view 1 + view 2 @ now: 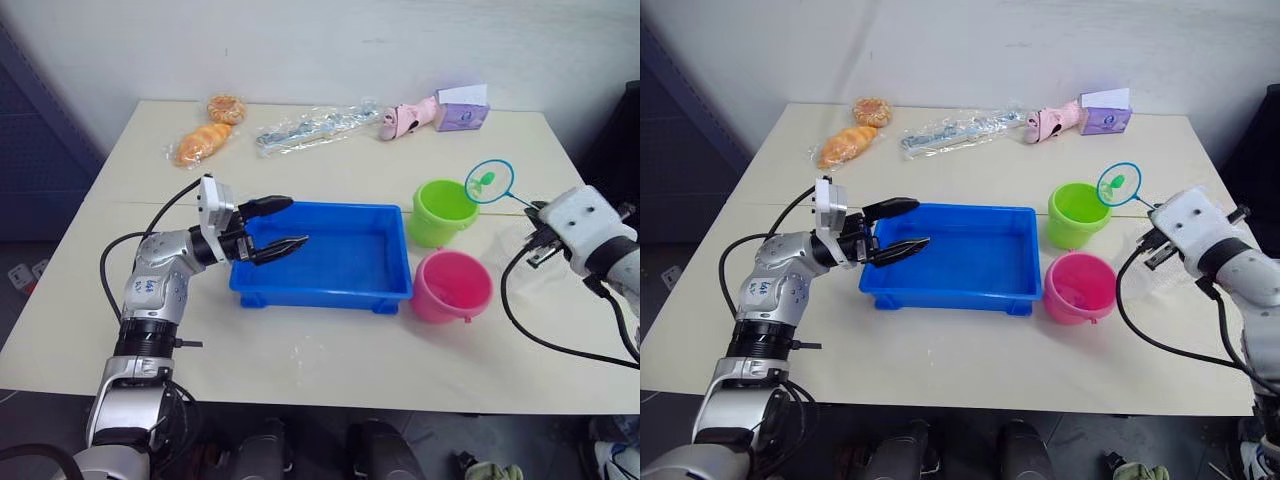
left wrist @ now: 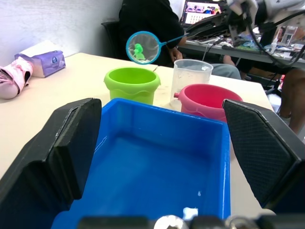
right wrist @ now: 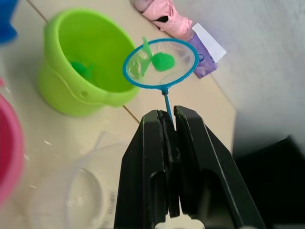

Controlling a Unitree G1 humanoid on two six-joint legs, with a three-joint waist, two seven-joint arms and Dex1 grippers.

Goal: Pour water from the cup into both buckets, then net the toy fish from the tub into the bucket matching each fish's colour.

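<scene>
While the left end effector point(image 1: 277, 228) hangs over the left end of the blue tub point(image 1: 340, 262) with its black fingers spread apart and nothing between them, the head views put the right end effector point(image 1: 540, 232) off at the right edge of the worktop point(image 1: 300, 360), by the net point(image 1: 489, 182), whose hoop sits above the far right rim of the green bucket point(image 1: 440, 212) with a green fish point(image 1: 484, 181) in the mesh. Pink bucket point(image 1: 452, 286) stands just nearer than the green one, touching or nearly touching the tub's right end. Far side of the worktop: two bread-like pieces point(image 1: 203, 143), a clear plastic packet point(image 1: 315, 127), a pink toy point(image 1: 408, 117), a purple tissue pack point(image 1: 461, 115), all well apart from the tub. Left wrist view: both fingers frame the tub, interior looks bare of fish; beyond it the green bucket, pink bucket and the clear cup point(image 2: 191, 80) behind and between them; net hoop above the green bucket; a seated person point(image 2: 147, 24) and a desk in the background. Right wrist view: fingers point(image 3: 147, 162) clamped together on the net's thin handle, hoop holding the green fish beside the green bucket's rim, another green fish point(image 3: 81, 70) already lying inside that bucket, cup rim close below.
</scene>
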